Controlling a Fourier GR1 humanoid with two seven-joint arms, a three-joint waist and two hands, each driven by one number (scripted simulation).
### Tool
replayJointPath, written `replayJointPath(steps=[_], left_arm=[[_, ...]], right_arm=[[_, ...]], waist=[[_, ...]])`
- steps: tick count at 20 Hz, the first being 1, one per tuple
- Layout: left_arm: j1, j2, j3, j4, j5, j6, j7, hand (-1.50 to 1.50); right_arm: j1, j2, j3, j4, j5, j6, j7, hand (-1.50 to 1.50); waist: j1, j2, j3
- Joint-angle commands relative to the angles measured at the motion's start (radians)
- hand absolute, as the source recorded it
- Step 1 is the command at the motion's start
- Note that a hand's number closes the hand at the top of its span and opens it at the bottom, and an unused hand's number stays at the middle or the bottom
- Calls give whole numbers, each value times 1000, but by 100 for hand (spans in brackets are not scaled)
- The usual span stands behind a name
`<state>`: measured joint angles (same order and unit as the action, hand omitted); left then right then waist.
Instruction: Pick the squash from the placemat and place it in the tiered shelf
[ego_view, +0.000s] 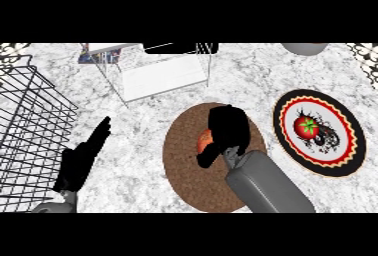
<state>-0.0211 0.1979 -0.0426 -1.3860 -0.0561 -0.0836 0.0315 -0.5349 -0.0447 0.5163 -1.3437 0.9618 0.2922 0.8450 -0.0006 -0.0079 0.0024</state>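
An orange squash lies on a round brown woven placemat in the middle of the counter, mostly hidden under my right hand. The right hand's fingers curl down over it and the thumb reaches along its lower left side. The tiered shelf, a thin white wire frame with a pale shelf board, stands at the back centre. My left hand rests open at the lower left, fingers straight and pointing away from me, well clear of the placemat.
A black wire basket fills the left edge, close to my left hand. A round plate with a red and black pattern lies right of the placemat. A grey bowl's rim shows at the back right.
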Motion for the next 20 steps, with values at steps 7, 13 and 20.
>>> replayJointPath(steps=[7, 13, 20], left_arm=[[-23, 2, 26, 50, -11, -3, 17, 0], [-11, -2, 19, 48, -22, 0, 9, 0], [-28, -24, 2, 66, -35, -8, -7, 0]], right_arm=[[-1, -40, -79, -367, 39, 95, 99, 150], [-178, 20, -242, -468, 20, 17, 103, 150], [-495, -2, -463, -298, -32, 76, 83, 150]], waist=[[-5, 5, -3], [1, 8, -3], [9, 10, -3]])
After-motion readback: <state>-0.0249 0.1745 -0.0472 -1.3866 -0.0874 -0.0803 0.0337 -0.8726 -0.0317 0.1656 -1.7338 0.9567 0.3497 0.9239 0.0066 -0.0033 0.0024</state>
